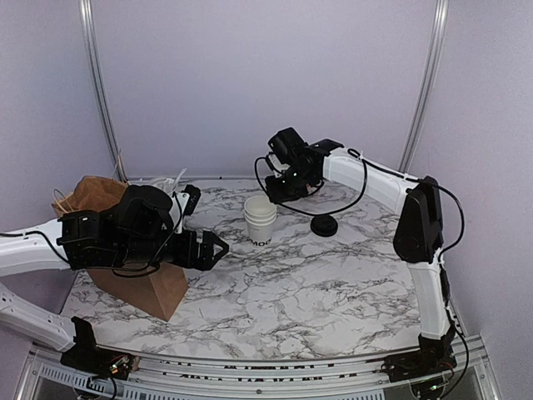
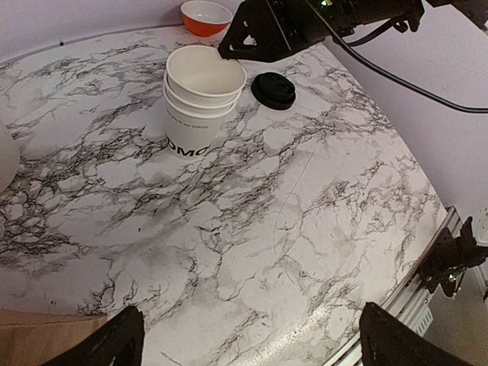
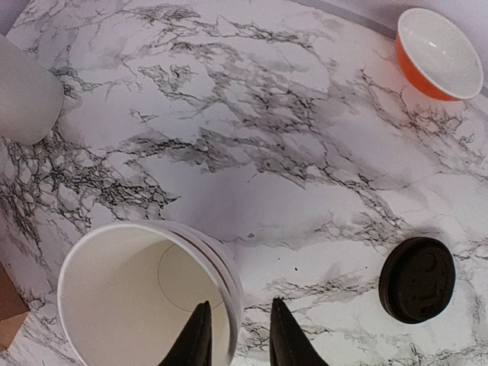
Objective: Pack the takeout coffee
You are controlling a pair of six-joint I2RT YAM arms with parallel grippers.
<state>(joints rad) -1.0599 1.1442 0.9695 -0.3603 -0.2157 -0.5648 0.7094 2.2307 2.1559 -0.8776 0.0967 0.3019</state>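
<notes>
Hovering left gripper: fingers spread wide, holding nothing, above the marble table beside the brown paper bag.
Coffee cups: white, nested, upright mid-table, dark lettering on the side.
Right gripper: jaws parted, straddling the top cup's rim, one finger inside, one outside.
Black lid: flat on the table, just right of the cups, not touching them.

Marble-patterned table carrying a stack of white paper cups near its middle, black lid lying nearby, orange bowl sitting at the far edge, brown paper bag standing at the left.
</notes>
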